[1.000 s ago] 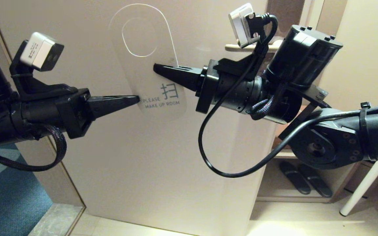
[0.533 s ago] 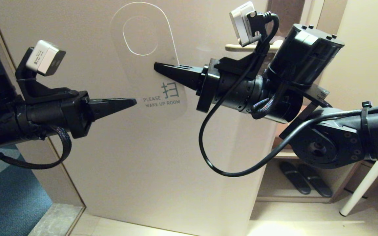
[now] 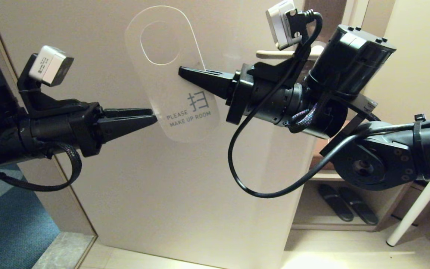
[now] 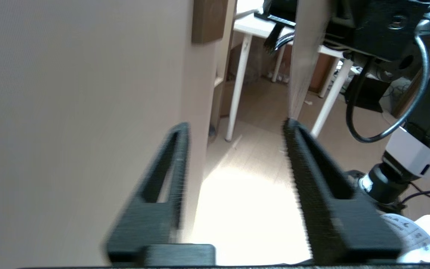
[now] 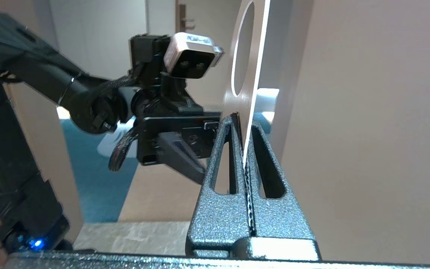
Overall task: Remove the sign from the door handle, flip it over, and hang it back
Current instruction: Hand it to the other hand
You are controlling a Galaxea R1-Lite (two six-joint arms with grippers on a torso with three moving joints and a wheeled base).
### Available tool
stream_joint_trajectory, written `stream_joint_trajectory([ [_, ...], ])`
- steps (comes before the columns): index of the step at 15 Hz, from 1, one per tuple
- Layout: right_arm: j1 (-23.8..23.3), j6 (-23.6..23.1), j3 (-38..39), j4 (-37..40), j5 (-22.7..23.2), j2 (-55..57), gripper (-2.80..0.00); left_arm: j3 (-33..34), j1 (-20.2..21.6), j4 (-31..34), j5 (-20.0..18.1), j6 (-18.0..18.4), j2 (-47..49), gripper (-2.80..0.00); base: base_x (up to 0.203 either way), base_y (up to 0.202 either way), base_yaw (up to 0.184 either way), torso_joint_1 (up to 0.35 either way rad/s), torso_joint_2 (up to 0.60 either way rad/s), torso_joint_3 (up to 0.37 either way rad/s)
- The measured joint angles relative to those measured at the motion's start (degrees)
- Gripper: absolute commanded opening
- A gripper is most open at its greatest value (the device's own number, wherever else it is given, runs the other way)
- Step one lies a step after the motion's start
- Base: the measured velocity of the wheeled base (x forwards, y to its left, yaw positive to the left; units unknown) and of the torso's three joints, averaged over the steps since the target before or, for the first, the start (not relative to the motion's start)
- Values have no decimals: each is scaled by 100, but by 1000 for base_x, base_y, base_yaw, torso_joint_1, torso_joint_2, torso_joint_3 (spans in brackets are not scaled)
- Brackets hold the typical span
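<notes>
Head view: the sign (image 3: 170, 74) sits in the upper centre of the frame, held up in front of the pale door (image 3: 155, 179). It is a flat rounded card, its white face showing, with an oval hole near the top and grey lettering PLEASE MAKE UP ROOM low down beside a Chinese character. The right hand (image 3: 183, 71) reaches in from the right, clenched on the sign's right edge just below the hole. The left hand (image 3: 151, 116), at centre left, has its jaws parted at the sign's lower left edge. The handle (image 3: 271, 54) shows at upper right, partly hidden by the right arm.

Left wrist view: the left hand (image 4: 237, 127) is released, the sign's edge (image 4: 304, 56) above one tip.

Right wrist view: the right hand (image 5: 244, 121) pinches the sign (image 5: 254, 74), seen edge-on.
</notes>
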Motion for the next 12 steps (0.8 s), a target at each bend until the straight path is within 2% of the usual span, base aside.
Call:
stream_joint_trajectory([
  [3, 32, 1, -6, 5, 82, -9, -280, 7, -77, -386, -141, -33, 133, 0, 0, 0, 0, 0, 0, 0],
  [12, 77, 16, -347, 18, 49, 158, -280, -11, -297, -411, -104, -226, 257, 0, 0, 0, 0, 0, 0, 0],
])
